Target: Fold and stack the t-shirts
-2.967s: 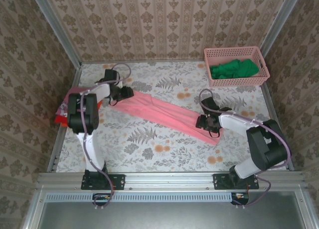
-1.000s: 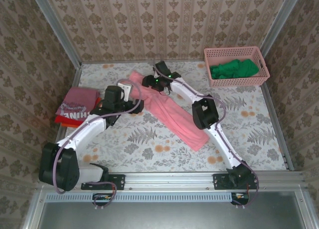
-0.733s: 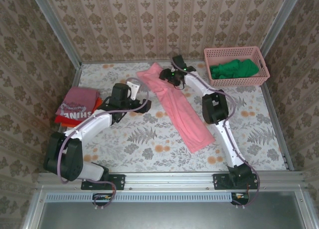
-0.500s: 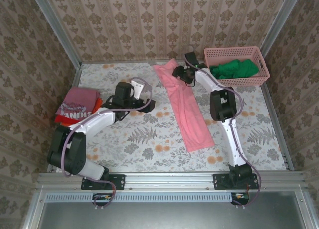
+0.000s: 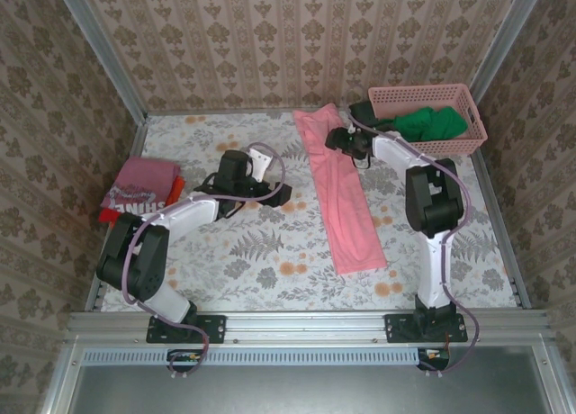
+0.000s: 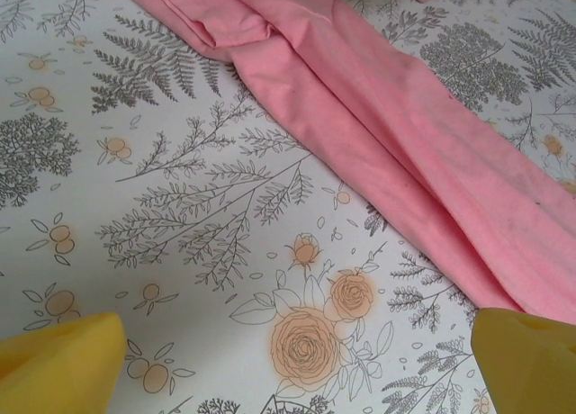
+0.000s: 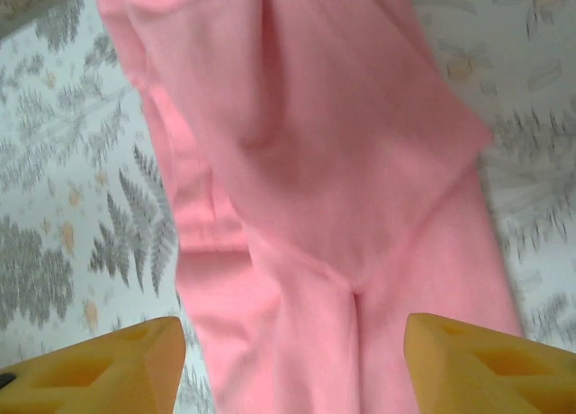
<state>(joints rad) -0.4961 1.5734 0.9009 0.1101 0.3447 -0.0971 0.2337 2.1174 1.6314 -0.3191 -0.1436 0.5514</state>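
The salmon-pink t-shirt lies folded into a long strip from the table's back centre toward the front right. My right gripper hovers open over the strip's far part, and the pink cloth spans the gap between its yellow fingers. My left gripper is open over bare floral table, just left of the strip, with nothing between its fingers. At the left edge the dusty-red lettered shirt sits folded on the orange-red one.
A pink lattice basket holding green cloth stands at the back right, close behind the right arm. Patterned walls enclose the table on three sides. Its front left stretch holds nothing.
The right gripper swung the strip's far end from the back left to the back centre and now stands open over it. The left gripper opened wider, rose and moved right over the table.
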